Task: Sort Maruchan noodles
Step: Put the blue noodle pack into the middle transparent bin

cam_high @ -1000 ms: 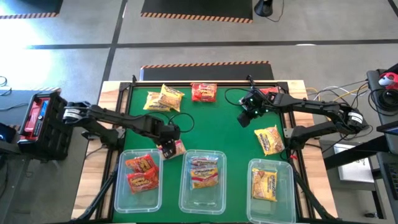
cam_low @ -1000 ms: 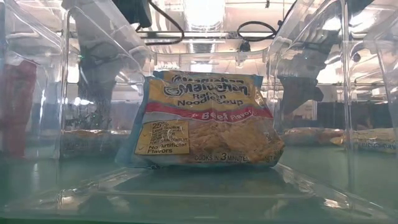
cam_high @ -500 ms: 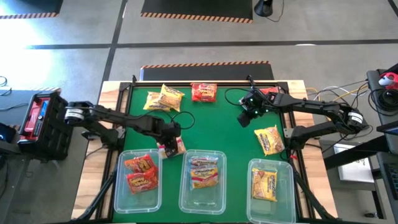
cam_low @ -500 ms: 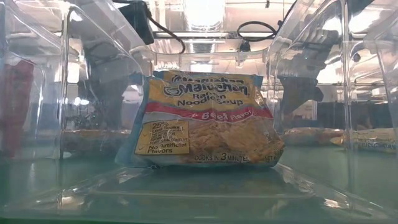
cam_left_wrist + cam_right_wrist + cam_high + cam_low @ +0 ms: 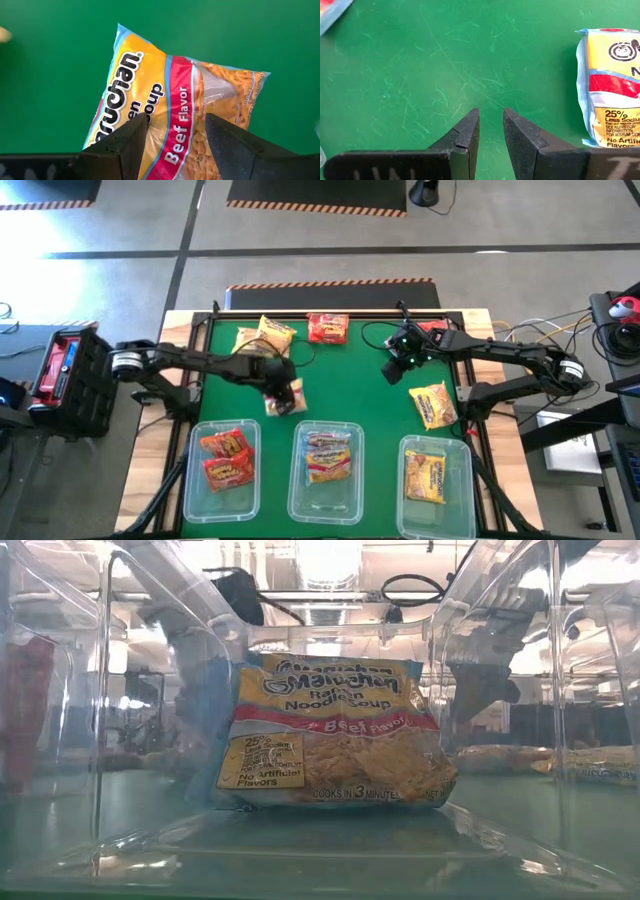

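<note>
Item 1, left of the frame: left pincer (image 5: 281,394), over the green surface (image 5: 350,375) just above the gap between the left and middle tubs. It grips a beef-flavour noodle packet (image 5: 175,107); in the left wrist view the two dark fingers (image 5: 122,145) press the wrapper from either side near its middle. The packet looks lifted clear of the surface, though this is a judgement from the overhead view.

Item 2, lower left: left tub (image 5: 222,470), holding two red-orange packets (image 5: 227,455).

Item 3, upper centre-left: loose yellow packets (image 5: 265,335) and a red packet (image 5: 328,329) near the far edge of the surface.

Item 4, lower centre: middle tub (image 5: 326,482), holding yellow-pink beef packets (image 5: 330,730).

Item 5, right of centre: right pincer (image 5: 400,360), waiting above bare green, fingers nearly together and holding nothing (a narrow gap shows in the right wrist view).

Item 6, right: loose yellow packet (image 5: 433,404) beside the right arm; below it the right tub (image 5: 436,480) with one yellow packet (image 5: 427,477).

Handling note: packets judged light, crinkly and slippery, with a brittle noodle block inside. Take hold across the flat middle, as here; a hard squeeze could crack the contents, an edge grip could slip.
</note>
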You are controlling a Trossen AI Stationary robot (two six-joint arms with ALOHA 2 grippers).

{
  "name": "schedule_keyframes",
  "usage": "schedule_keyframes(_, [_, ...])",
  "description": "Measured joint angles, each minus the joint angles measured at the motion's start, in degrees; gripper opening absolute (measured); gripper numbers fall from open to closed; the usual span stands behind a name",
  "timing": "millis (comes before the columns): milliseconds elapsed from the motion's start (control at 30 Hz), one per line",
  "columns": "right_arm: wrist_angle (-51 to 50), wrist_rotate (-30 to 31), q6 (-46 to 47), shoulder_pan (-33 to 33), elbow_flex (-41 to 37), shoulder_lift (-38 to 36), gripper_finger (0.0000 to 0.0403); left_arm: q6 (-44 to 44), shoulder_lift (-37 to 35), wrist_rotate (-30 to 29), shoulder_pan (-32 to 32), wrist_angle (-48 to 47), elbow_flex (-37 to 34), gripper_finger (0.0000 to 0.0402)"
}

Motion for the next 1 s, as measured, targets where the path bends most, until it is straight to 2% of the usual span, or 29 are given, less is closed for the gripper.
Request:
schedule_keyframes(200, [0.0, 0.0, 0.0, 0.0, 0.0, 0.0, 0.0077, -0.3, 0.9, -0.4, 5.2, 6.8, -0.2, 0.0187])
schedule_keyframes(367, [0.0, 0.0, 0.0, 0.0, 0.0, 0.0, 0.0077, -1.6, -2.5, -0.2, 5.3, 5.6, 1.5, 0.0188])
schedule_keyframes(667, [0.0, 0.0, 0.0, 0.0, 0.0, 0.0, 0.0077, -16.2, -7.5, -2.3, 4.8, -0.5, 0.9, 0.0188])
schedule_keyframes(767, [0.0, 0.0, 0.0, 0.0, 0.0, 0.0, 0.0077, -18.1, -10.1, -3.7, 4.0, -2.6, 0.2, 0.0188])
schedule_keyframes(867, [0.0, 0.0, 0.0, 0.0, 0.0, 0.0, 0.0077, -19.1, -12.5, -4.7, 3.7, -3.7, -1.8, 0.0188])
schedule_keyframes(1000, [0.0, 0.0, 0.0, 0.0, 0.0, 0.0, 0.0077, -25.4, -16.5, -4.8, 3.7, -1.2, -6.0, 0.0188])
